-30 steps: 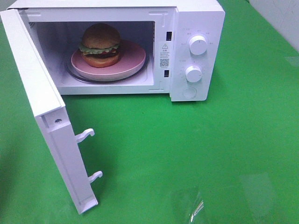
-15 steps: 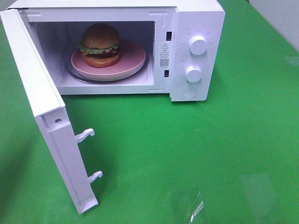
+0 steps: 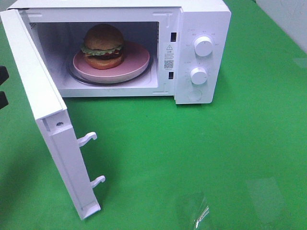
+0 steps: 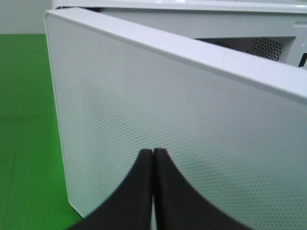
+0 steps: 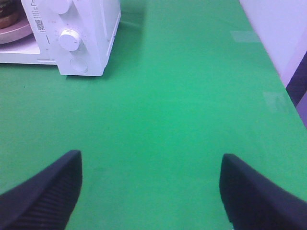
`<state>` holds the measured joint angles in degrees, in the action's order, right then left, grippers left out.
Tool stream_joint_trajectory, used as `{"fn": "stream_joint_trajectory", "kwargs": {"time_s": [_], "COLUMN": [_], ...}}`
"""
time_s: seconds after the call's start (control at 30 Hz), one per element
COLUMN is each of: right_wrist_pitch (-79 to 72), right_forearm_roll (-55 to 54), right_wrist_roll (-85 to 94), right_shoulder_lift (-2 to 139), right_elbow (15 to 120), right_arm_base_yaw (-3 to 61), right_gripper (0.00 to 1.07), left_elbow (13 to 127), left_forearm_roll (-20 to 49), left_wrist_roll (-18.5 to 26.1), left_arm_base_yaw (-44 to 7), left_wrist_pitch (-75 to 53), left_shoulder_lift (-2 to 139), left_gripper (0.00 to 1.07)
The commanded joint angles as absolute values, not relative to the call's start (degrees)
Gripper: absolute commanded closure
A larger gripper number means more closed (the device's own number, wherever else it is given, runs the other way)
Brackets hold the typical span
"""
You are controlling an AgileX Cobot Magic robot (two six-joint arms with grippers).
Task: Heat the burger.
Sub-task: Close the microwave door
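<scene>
The burger sits on a pink plate inside the white microwave, whose door stands wide open to the left. My left gripper is shut with nothing in it, its tips close in front of the door's dotted outer face. A black piece of the left arm shows at the left edge behind the door. My right gripper is open and empty above the green table, off to the right of the microwave. It does not show in the high view.
Two white knobs and a round button are on the microwave's right panel. Two latch hooks stick out of the door's edge. A green cloth covers the table. A white wall borders the table's right side.
A black piece of the left arm has come into view at the left edge, behind the open door. The burger, plate and door have not moved.
</scene>
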<state>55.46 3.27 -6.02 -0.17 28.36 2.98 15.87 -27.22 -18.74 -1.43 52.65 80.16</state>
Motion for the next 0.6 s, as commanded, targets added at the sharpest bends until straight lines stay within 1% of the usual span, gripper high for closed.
{"fn": "stream_joint_trajectory", "kwargs": {"time_s": [0.03,0.07,0.1,0.13,0.17,0.2,0.23,0.27,0.33,0.47,0.5,0.6], "right_wrist_pitch": [54.89,54.89,54.89,54.89,54.89,54.89,54.89,54.89,54.89,54.89,54.89,54.89], "right_forearm_roll": [2.98,2.98,2.98,2.98,2.98,2.98,2.98,2.98,2.98,2.98,2.98,2.98], "right_wrist_roll": [-5.44,-5.44,-5.44,-5.44,-5.44,-5.44,-5.44,-5.44,-5.44,-5.44,-5.44,-5.44], "right_shoulder_lift": [-1.72,-1.72,-1.72,-1.72,-1.72,-1.72,-1.72,-1.72,-1.72,-1.72,-1.72,-1.72], "right_elbow": [28.13,28.13,28.13,28.13,28.13,28.13,28.13,28.13,28.13,28.13,28.13,28.13], "right_arm_base_yaw": [2.69,2.69,2.69,2.69,2.69,2.69,2.69,2.69,2.69,2.69,2.69,2.69], "right_gripper": [0.31,0.31,0.31,0.31,0.31,0.31,0.31,0.31,0.31,0.31,0.31,0.31], "left_elbow": [17.07,17.07,17.7,18.22,18.22,18.68,18.68,19.31,20.17,22.0,22.98,23.89], "left_forearm_roll": [-27.44,-27.44,-27.16,-25.21,-25.21,-22.12,-22.12,-20.11,-19.6,-19.02,-17.82,-16.33], "left_wrist_roll": [-19.48,-19.48,-19.25,-18.91,-18.91,-17.53,-17.53,-15.13,-14.5,-14.73,-14.67,-14.21], "left_arm_base_yaw": [-2.75,-2.75,-4.47,-6.42,-6.42,-8.54,-8.54,-10.31,-11.29,-12.83,-14.27,-15.58], "left_wrist_pitch": [53.97,53.97,54.26,54.55,54.55,54.6,54.6,54.55,54.43,53.8,53.4,53.29], "left_shoulder_lift": [82.91,82.91,84.22,85.14,85.14,85.71,85.71,86.34,87.09,88.64,89.09,89.73], "left_gripper": [1.07,1.07,1.07,1.07,1.07,1.07,1.07,1.07,1.07,1.07,1.07,1.07]}}
